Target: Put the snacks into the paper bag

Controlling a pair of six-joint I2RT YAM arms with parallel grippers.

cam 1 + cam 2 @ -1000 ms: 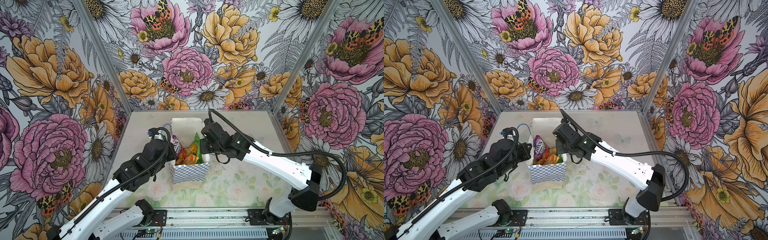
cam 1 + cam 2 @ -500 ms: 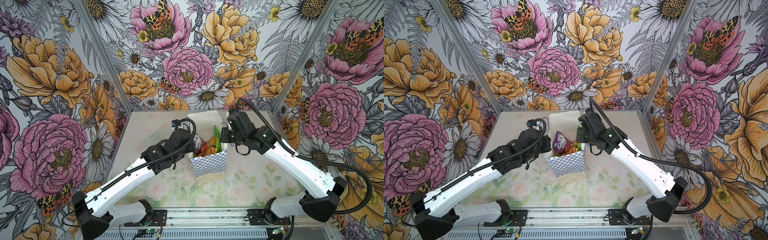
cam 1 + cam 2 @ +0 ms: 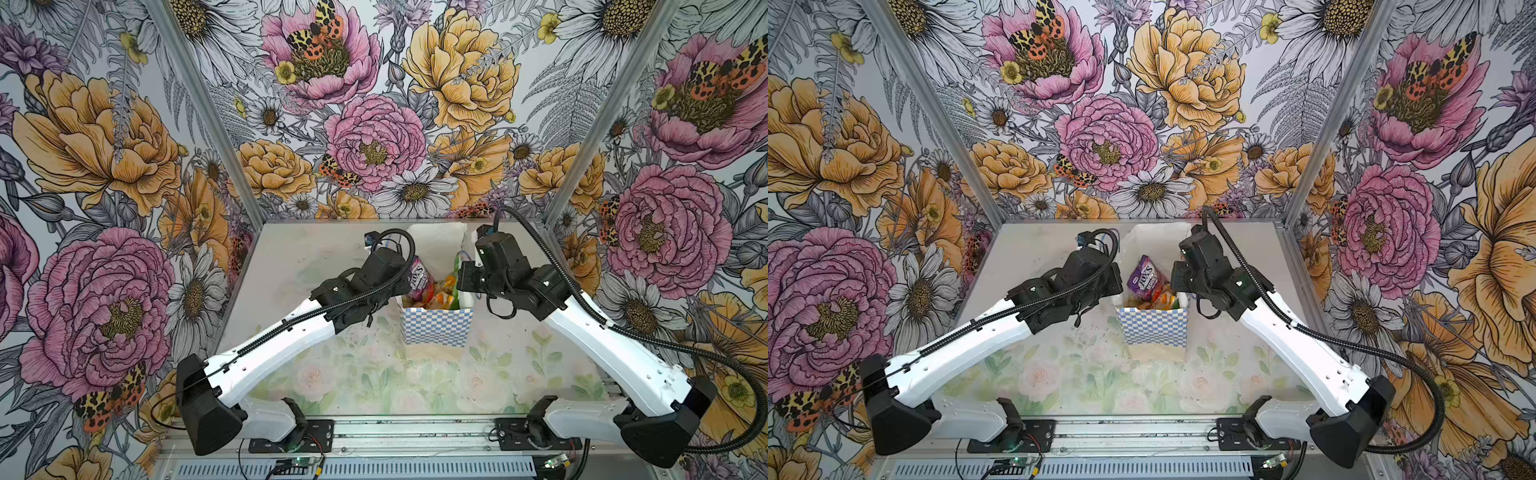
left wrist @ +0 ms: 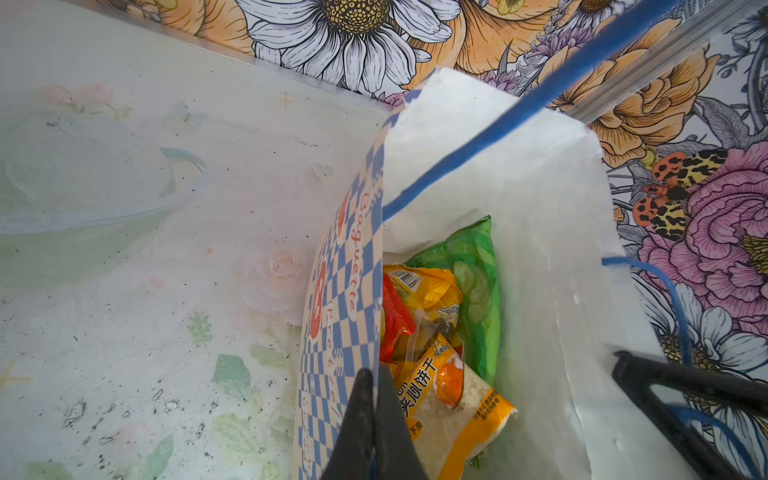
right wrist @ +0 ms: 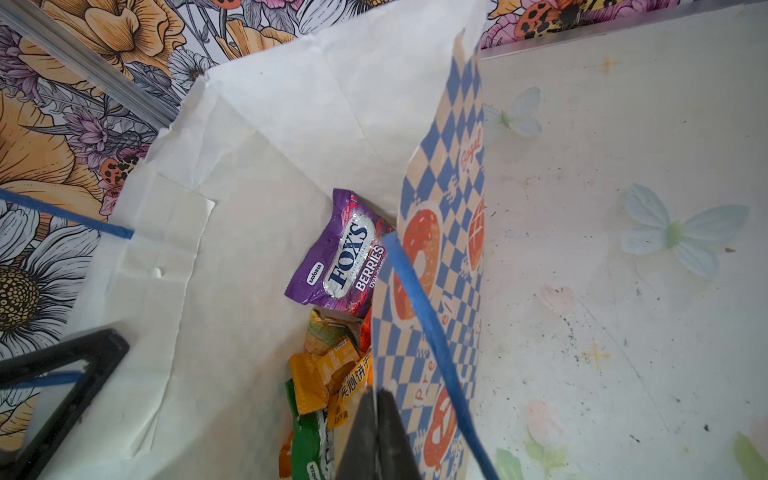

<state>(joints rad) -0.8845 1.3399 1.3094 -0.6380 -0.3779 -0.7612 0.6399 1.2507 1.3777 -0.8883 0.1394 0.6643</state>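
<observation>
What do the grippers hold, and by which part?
Both pinch the paper bag at its top rim: left gripper on one side wall, right gripper opposite.

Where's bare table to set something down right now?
Free: the table in front of the paper bag, between both arms and the front rail; also behind the right arm, toward the back wall. Crowded: the bag's mouth, full of snacks, left end effector and right end effector pinching its walls.

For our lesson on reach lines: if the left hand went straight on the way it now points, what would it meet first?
The left hand grips the paper bag by its checkered wall, so it would slide along that. Next, probably the yellow packet inside beside its tips; depth is unclear.
</observation>
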